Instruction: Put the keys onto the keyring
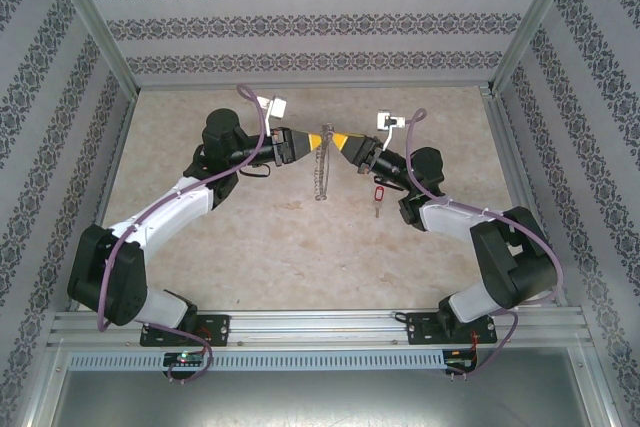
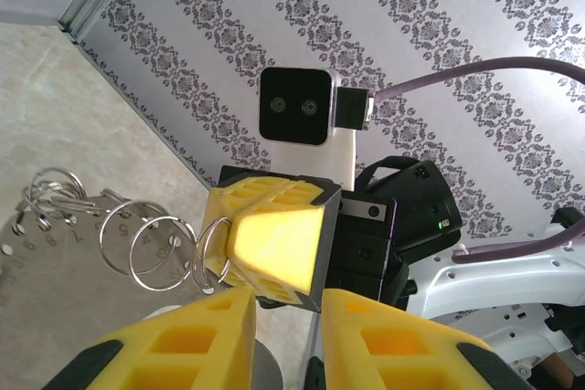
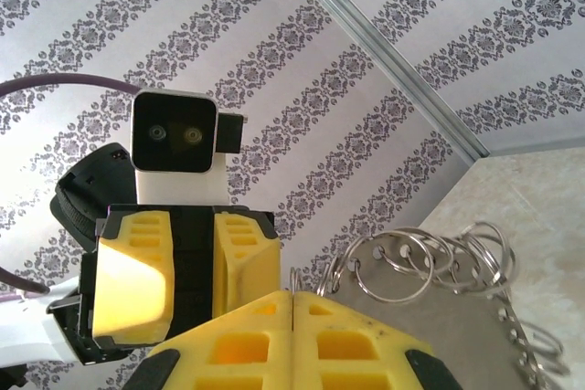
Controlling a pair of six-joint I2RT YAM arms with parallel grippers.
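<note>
The keyring (image 1: 320, 175), a grey metal piece fringed with several small wire rings, hangs in the air at the table's far middle between both yellow grippers. My right gripper (image 1: 336, 140) is shut on one of its top rings; the thin wire sticks out between the closed fingertips (image 3: 293, 297). In the left wrist view that same gripper (image 2: 274, 239) pinches a ring of the keyring (image 2: 137, 244). My left gripper (image 1: 315, 137) faces it just to the left, jaws apart with nothing between them (image 2: 288, 299). The red-headed key (image 1: 379, 193) lies on the table under the right wrist.
The beige tabletop (image 1: 300, 247) is walled by patterned panels at the back and on both sides, with metal posts (image 1: 95, 22) at the corners. Both arms arch inward from their bases at the near rail (image 1: 320, 327).
</note>
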